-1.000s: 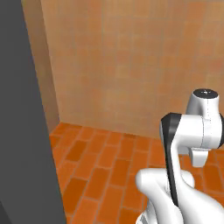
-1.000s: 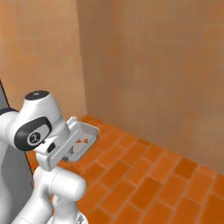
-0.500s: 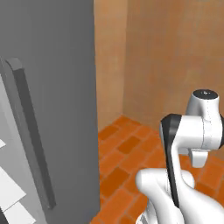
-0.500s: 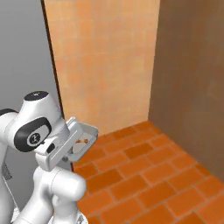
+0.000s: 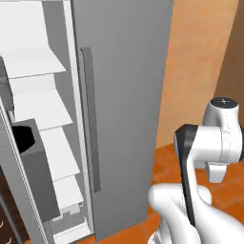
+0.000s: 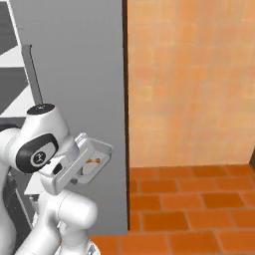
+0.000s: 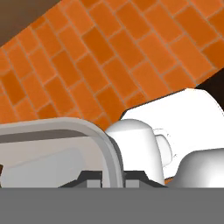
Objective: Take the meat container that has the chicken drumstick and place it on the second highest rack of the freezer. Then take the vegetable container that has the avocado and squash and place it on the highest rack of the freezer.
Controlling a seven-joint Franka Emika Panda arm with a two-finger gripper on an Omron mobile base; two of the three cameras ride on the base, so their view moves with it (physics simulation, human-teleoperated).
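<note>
Meanwhile the gripper [image 7: 113, 177] stays clenched on the meat container's [image 6: 95, 160] rim, drumstick [image 6: 92, 160] inside, beside the open freezer, its shelves [image 5: 35, 62] open leftward.

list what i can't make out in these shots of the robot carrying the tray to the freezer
- Tray: right base view, the hand covers its near half; a small orange-brown bit inside is too small to name.
- Tray rim: hand view, the bottom edge cuts it off; the jaws' hold on it is barely visible.
- Freezer shelves: left base view, cut off by the left edge, so the top one can't be confirmed.
</note>
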